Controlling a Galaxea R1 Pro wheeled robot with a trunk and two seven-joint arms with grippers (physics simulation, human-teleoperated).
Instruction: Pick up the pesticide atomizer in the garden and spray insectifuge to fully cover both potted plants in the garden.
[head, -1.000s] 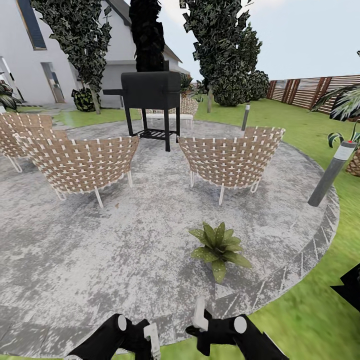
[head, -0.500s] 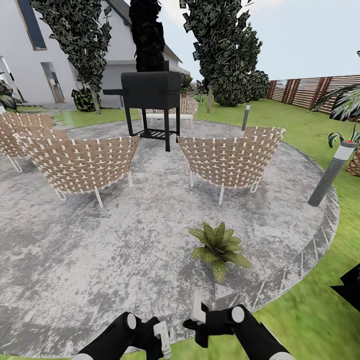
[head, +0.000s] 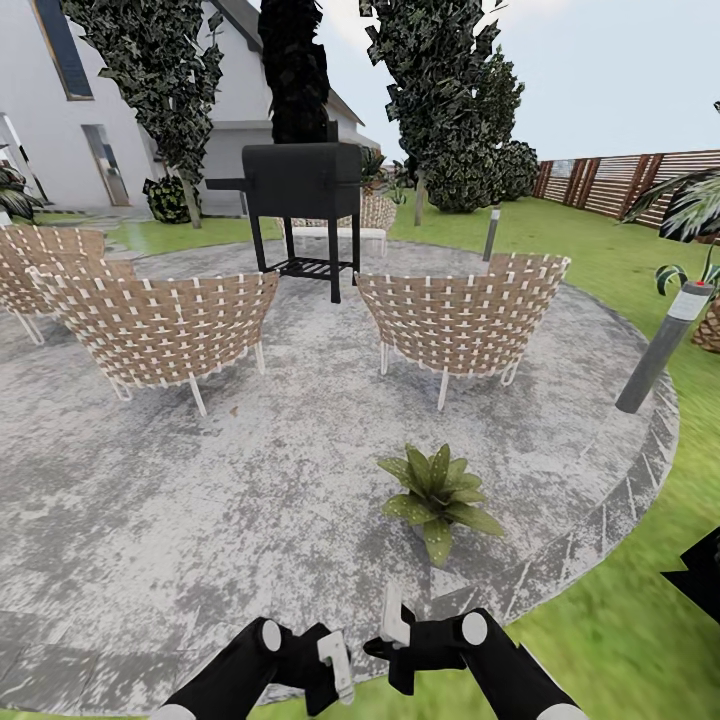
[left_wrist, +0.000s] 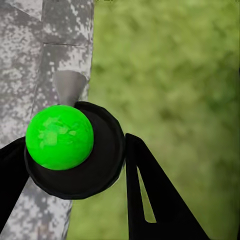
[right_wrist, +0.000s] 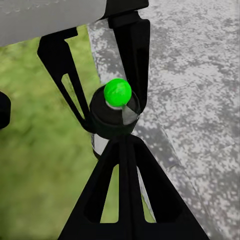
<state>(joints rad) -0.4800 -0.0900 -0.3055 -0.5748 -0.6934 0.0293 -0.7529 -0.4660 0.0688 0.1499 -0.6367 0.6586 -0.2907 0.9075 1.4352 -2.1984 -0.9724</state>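
Note:
The pesticide atomizer (left_wrist: 60, 137) has a bright green knob on a round black cap over a pale body. My left gripper (left_wrist: 75, 175) is shut on it, one black finger on each side. In the right wrist view the atomizer (right_wrist: 117, 92) stands over the patio's edge, and my right gripper (right_wrist: 125, 142) is shut, its joined tips right by the black cap. In the head view both grippers, left (head: 335, 665) and right (head: 393, 620), hang close together low at the front. One potted plant (head: 440, 492) sits on the paved patio (head: 200, 500) just beyond them, slightly right.
Woven chairs (head: 165, 325) (head: 460, 320) and a black grill (head: 305, 185) stand farther back on the patio. A grey bollard lamp (head: 660, 350) leans at the right edge. Lawn (head: 620, 640) runs along the right, with a slatted wooden fence (head: 640, 180) behind.
My left gripper with the atomizer has moved up and to the right, closing on the right gripper. The right gripper has shifted slightly left. The plant and furniture are unchanged.

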